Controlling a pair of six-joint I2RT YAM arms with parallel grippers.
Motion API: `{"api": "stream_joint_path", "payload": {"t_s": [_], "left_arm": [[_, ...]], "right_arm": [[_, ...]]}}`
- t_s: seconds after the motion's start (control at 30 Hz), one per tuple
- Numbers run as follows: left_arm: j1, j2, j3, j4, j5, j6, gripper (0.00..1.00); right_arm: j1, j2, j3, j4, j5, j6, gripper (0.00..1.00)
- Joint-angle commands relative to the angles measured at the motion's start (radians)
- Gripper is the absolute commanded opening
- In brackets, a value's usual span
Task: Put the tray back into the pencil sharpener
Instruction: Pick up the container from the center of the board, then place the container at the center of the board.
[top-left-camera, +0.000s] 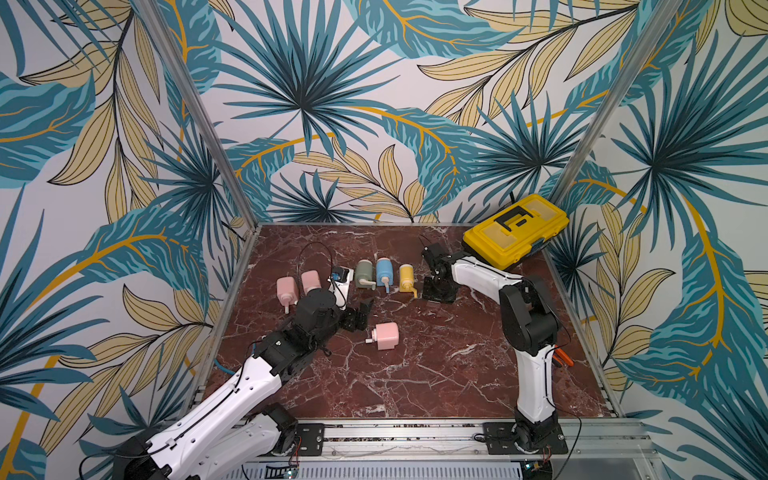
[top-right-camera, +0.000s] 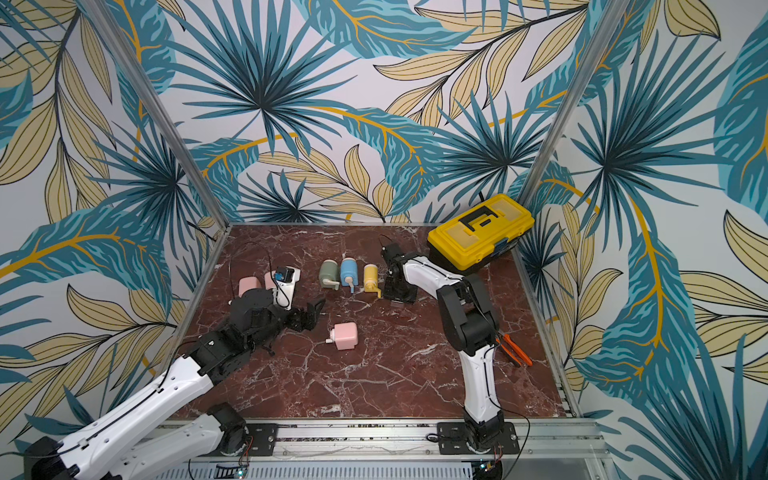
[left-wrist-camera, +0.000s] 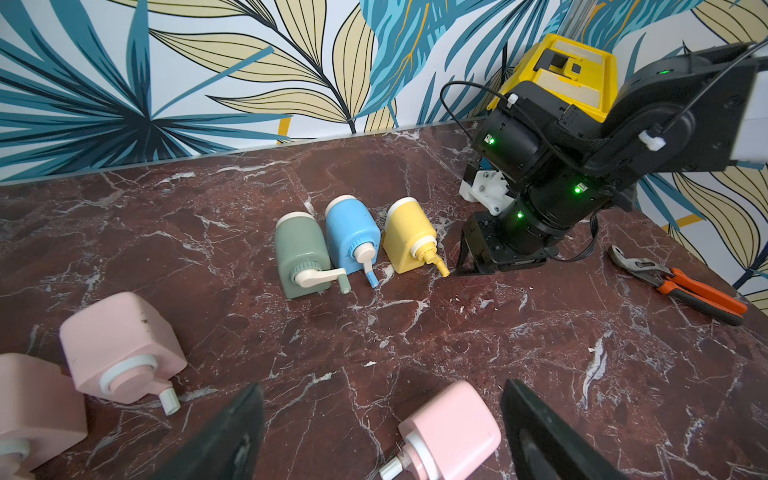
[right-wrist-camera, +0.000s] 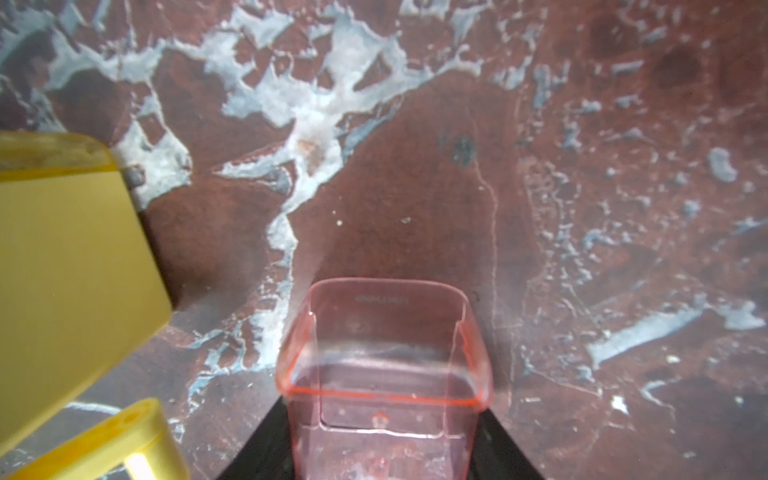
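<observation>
Red-brown marble tabletop (top-left-camera: 415, 374), white-veined; leaf-print wallpaper (top-left-camera: 299, 99) on three sides. Tray (right-wrist-camera: 382, 316): clear pink plastic, boxy, rounded rim, marble showing through its walls. It is toward the back of the table, just beside the yellow sharpener (right-wrist-camera: 70, 257), between the right gripper's (right-wrist-camera: 384, 405) black fingers; whether they press on it, cannot tell. Pink pencil sharpener (top-left-camera: 386, 336) stands upright mid-table, well apart from the tray. Left gripper (left-wrist-camera: 380, 390) near it, jaws wide, holding nothing. Yellow toolbox (top-left-camera: 515, 232) in back right corner, lid down, contents hidden.
</observation>
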Motion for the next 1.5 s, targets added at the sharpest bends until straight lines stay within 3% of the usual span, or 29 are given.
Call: {"api": "stream_joint_path", "payload": {"t_s": [0.0, 0.17, 0.3, 0.43, 0.63, 0.8, 0.93, 1.07, 1.17, 1.47], "left_arm": [[-0.002, 0.007, 0.007, 0.018, -0.026, -0.024, 0.9], [-0.002, 0.039, 0.046, 0.019, -0.002, -0.027, 0.9], [-0.001, 0.049, 0.085, 0.019, 0.052, 0.042, 0.91], [-0.001, 0.058, 0.138, 0.019, 0.204, 0.181, 0.92], [-0.004, 0.12, 0.256, 0.022, 0.432, 0.411, 0.92], [-0.015, 0.183, 0.339, 0.033, 0.5, 0.598, 0.91], [-0.039, 0.263, 0.42, 0.034, 0.506, 0.686, 0.9], [-0.065, 0.315, 0.47, 0.087, 0.553, 0.699, 0.89], [-0.076, 0.336, 0.498, 0.096, 0.566, 0.7, 0.83], [-0.091, 0.331, 0.484, 0.22, 0.638, 0.607, 0.74]], "right_arm": [[-0.002, -0.015, -0.01, -0.035, -0.017, -0.012, 0.5], [-0.005, -0.123, -0.062, 0.002, -0.077, -0.044, 0.48], [-0.012, -0.27, -0.138, 0.026, -0.173, -0.077, 0.47], [-0.032, -0.437, -0.189, -0.018, -0.35, -0.105, 0.45], [-0.04, -0.602, -0.122, -0.202, -0.654, -0.123, 0.44], [-0.04, -0.679, -0.015, -0.337, -0.841, -0.111, 0.44], [-0.039, -0.757, 0.0, -0.313, -0.927, -0.033, 0.45], [-0.041, -0.804, 0.009, -0.26, -0.996, 0.034, 0.45], [-0.039, -0.828, 0.009, -0.246, -1.022, 0.049, 0.45], [-0.026, -0.868, -0.029, -0.061, -1.074, 0.191, 0.42]]}}
